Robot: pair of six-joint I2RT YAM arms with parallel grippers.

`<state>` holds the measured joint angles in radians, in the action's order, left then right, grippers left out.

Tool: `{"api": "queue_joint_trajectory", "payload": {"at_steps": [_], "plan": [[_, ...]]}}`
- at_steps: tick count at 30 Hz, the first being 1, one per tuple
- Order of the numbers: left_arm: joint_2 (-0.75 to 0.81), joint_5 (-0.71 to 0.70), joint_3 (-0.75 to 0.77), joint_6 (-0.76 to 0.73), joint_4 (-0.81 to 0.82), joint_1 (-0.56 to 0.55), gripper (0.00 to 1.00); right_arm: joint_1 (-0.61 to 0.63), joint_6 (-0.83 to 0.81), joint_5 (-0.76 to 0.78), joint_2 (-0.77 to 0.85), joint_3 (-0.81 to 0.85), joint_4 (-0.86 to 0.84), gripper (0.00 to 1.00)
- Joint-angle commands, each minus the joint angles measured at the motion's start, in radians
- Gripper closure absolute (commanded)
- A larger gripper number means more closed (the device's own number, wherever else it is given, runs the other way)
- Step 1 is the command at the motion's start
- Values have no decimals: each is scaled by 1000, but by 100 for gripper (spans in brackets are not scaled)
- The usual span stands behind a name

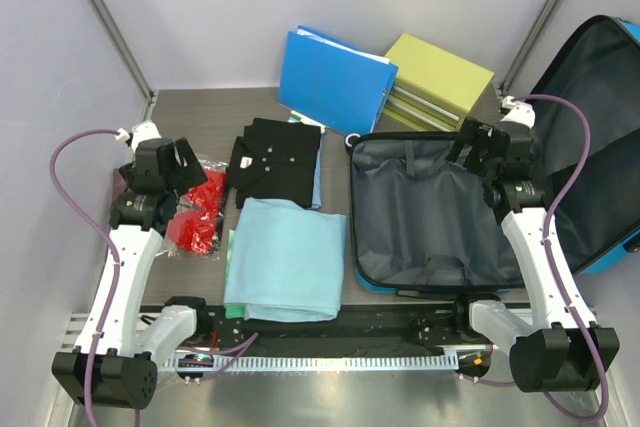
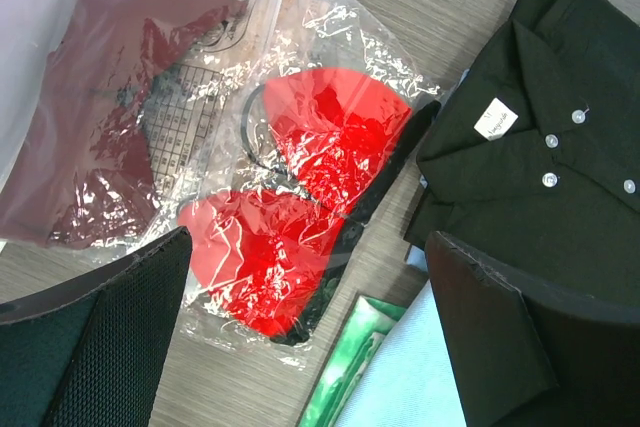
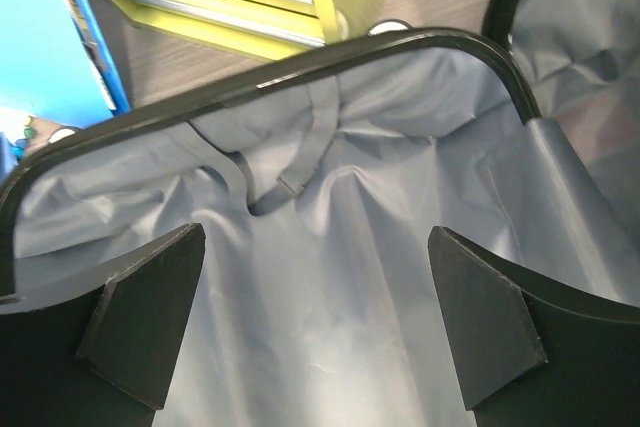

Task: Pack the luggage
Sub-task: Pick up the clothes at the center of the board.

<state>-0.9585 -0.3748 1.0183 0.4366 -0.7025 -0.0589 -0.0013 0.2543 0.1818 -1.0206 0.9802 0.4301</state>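
Pale walls (image 1: 200, 7) enclose a grey wood-grain table (image 1: 195, 112) — slanted metal posts (image 1: 110, 27) at the corners.

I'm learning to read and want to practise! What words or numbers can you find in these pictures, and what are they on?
White tag on the black shirt: dark print, too small to read.
Clear plastic bag: a printed chart of tiny text, too blurred and creased to read.
Black wrists of both robot arms: small white lettering, too blurred to read.
So nothing can be quoted.
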Motion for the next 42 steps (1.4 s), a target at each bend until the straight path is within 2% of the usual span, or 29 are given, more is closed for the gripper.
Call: {"api": "queue_joint_trajectory", "payload": {"at_steps": [1,9,12,14,16,19,23,33,42], "plan": [[10,-18,45,10,-12,-1,0,1,11,-38,-7,52,-62,0],[29,115,39,-56,-35,-4,0,1,-13,-114,-29,90,-48,4],[26,160,25,-59,-37,-2,1,125,-41,-79,-74,143,-21,2],[17,207,5,-62,-35,-4,2,289,-64,28,-122,167,-14,1],[17,282,-17,-59,-14,-13,4,407,-26,62,-162,178,-17,0],[43,294,-78,-23,20,-38,4,504,74,21,-234,186,-42,1],[64,284,-116,5,43,-41,3,599,115,-74,-355,244,-57,3],[23,341,-113,30,51,-41,3,650,210,-274,-625,428,-142,9],[-8,340,-80,27,41,-41,2,650,260,-285,-917,647,-143,23]]}}
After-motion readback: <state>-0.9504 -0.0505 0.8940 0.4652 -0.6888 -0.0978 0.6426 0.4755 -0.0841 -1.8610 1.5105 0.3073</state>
